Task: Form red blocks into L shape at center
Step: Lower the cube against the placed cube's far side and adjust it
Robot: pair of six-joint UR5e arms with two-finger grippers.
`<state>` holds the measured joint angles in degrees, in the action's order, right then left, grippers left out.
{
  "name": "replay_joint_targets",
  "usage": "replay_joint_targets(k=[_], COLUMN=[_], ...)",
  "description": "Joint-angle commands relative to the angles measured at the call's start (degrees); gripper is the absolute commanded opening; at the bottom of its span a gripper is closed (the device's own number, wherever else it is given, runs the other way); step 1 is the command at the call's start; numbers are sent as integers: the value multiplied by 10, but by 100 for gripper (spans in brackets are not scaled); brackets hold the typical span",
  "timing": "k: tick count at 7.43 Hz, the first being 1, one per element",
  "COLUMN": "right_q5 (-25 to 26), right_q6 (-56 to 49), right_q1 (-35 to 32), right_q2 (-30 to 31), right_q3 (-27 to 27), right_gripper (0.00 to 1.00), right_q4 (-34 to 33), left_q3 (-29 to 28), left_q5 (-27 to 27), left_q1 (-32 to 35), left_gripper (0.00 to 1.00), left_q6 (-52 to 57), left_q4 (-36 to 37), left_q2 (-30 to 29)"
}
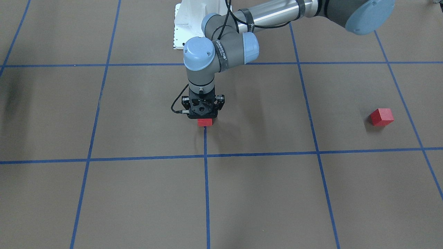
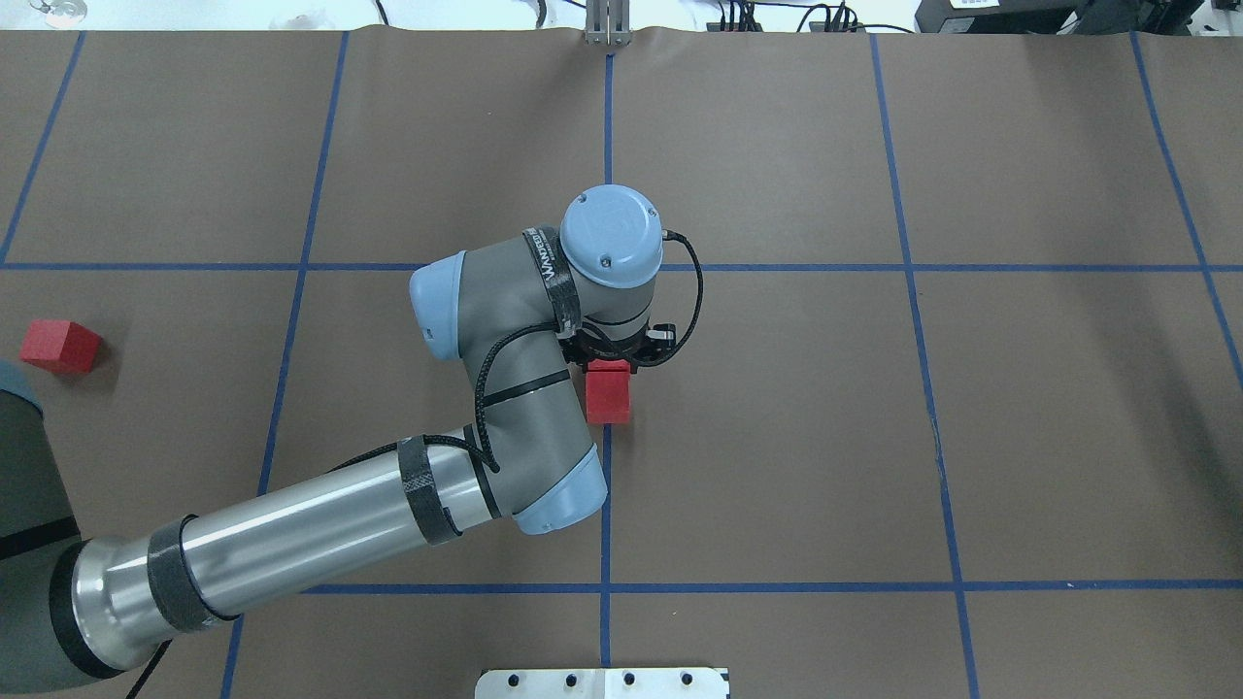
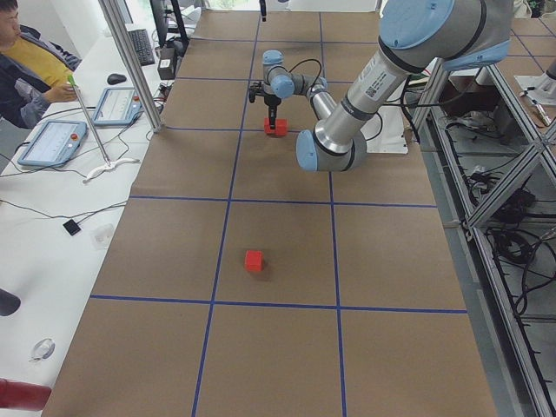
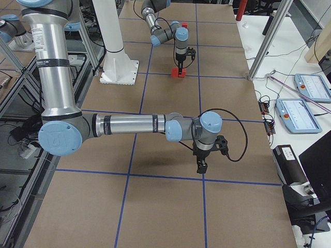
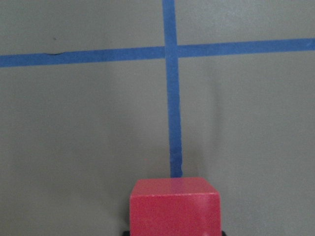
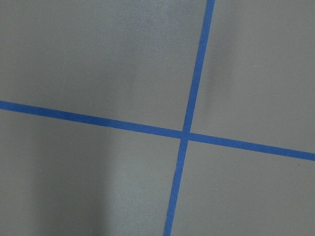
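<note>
My left gripper (image 1: 204, 117) stands upright at the table's center, shut on a red block (image 1: 204, 122) that rests on a blue tape line. In the left wrist view the block (image 5: 174, 206) sits tight between the fingers. In the overhead view the red patch (image 2: 608, 398) is longer than one cube and may be two cubes touching; I cannot tell. Another red block (image 1: 381, 117) lies alone far to the robot's left (image 2: 60, 347). My right gripper (image 4: 200, 168) hangs over a tape crossing; I cannot tell whether it is open or shut.
Brown paper with a blue tape grid (image 2: 903, 267) covers the table. The robot's white base plate (image 2: 602, 682) is at the near edge. The left arm's elbow (image 2: 544, 485) is out to the robot's left, away from the center block. An operator (image 3: 26, 61) sits with tablets beyond the far edge.
</note>
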<state>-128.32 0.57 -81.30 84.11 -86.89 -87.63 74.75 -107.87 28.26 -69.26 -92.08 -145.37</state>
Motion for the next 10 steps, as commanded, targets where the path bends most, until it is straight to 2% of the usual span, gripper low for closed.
replay_joint_targets(k=[1, 5, 10], right_q5=[0, 0, 0], right_q6=[0, 0, 0], right_q1=[0, 0, 0], right_q2=[0, 0, -1], right_q3=[0, 0, 0], right_gripper=[100, 100, 100], right_q4=[0, 1, 1], left_q3=[0, 0, 2], left_q5=[-2, -2, -2], left_q1=[0, 0, -2], left_gripper=[38, 39, 45], left_q6=[-4, -4, -3], left_q4=[0, -1, -4], left_q2=[1, 4, 4])
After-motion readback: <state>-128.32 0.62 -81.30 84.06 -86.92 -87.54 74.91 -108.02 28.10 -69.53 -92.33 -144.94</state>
